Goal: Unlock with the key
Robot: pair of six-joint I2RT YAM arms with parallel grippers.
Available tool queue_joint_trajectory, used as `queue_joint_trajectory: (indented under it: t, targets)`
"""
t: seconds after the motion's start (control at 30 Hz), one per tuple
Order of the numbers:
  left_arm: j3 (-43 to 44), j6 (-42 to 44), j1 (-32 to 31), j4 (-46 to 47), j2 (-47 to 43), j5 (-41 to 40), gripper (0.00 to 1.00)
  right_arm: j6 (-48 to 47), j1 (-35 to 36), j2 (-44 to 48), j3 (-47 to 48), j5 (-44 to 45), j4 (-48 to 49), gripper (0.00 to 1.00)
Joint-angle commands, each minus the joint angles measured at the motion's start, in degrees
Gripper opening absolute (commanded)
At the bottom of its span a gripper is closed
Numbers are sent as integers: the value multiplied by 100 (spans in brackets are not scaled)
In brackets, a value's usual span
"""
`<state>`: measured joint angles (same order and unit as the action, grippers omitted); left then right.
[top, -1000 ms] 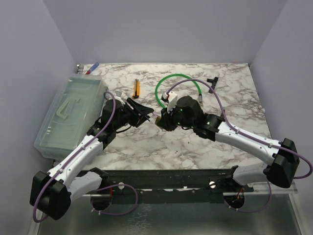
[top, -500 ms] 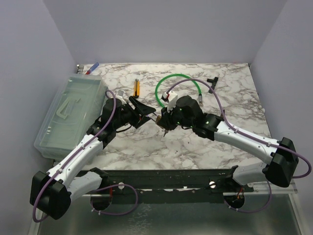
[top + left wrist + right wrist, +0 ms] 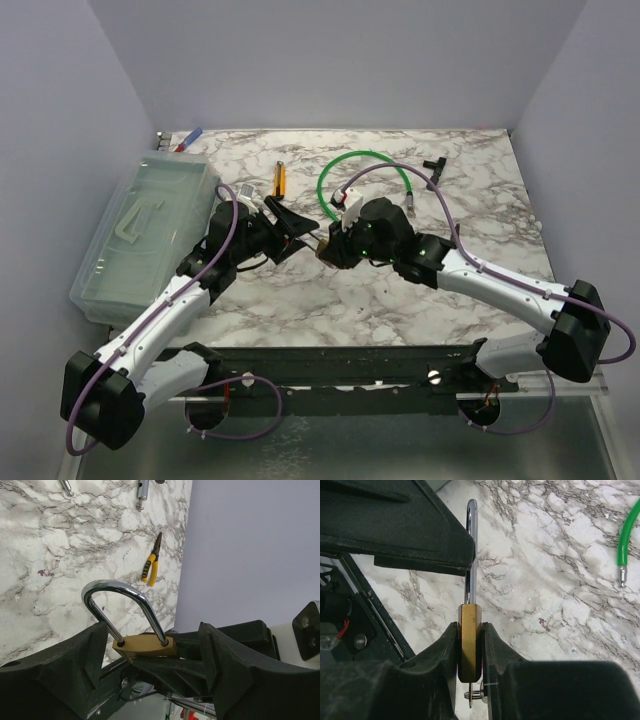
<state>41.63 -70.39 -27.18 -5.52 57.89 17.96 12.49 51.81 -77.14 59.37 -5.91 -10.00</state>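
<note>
So the right fingers (image 3: 437, 667) are clamped tight on the brass padlock (image 3: 470, 640), shackle (image 3: 117, 587) pointing up. The key (image 3: 472, 696) only shows as a thin silvery loop poking out under the padlock's bottom end, between those fingers. The left fingers (image 3: 55, 670) sit apart, one on each side of the shackle, with the marble table (image 3: 560, 580) underneath.

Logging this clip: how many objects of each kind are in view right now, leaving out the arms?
Brass padlock: 1
Key ring under the padlock: 1
Green cable loop: 1
Yellow-handled pliers: 1
Black T-shaped tool: 1
Clear lidded box: 1
Pen-like item, back left: 1
Yellow-orange utility knife: 1
Total: 8
</note>
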Motion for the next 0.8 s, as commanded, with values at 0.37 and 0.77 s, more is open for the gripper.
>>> queue_joint_trajectory:
  t: [0.37,0.77]
  targets:
    - [116,127,-33,432,389,-20,57,439,22,268,-214,-755,1026,0]
    - [-349,52,-33,1581,314,-85,26,1633,22,294,-914,-774,2265,0]
